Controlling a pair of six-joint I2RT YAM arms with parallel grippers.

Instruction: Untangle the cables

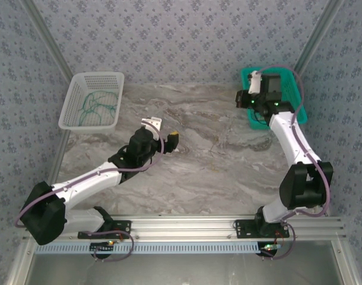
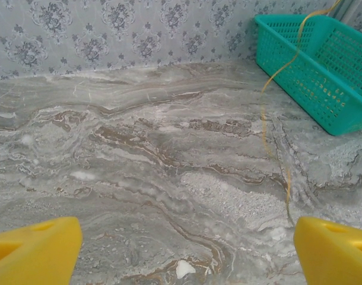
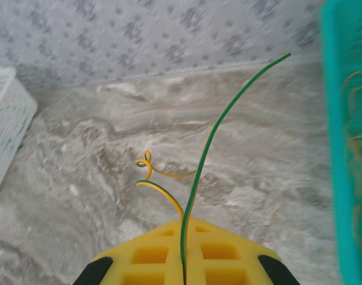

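The grey marbled desk (image 1: 205, 172) carries two baskets. A white basket (image 1: 89, 122) sits at its far edge, well off to the left of the left tool (image 1: 164, 132). A teal basket (image 1: 246, 73) stands close by the right tool (image 1: 241, 98), towards the right wall.

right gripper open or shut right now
Shut on the green cable: in the right wrist view the right gripper has its yellow fingers pressed together, and the strand rises from the seam between them.

White basket (image 1: 98, 75), teal basket (image 2: 311, 74), marble table (image 1: 210, 163)
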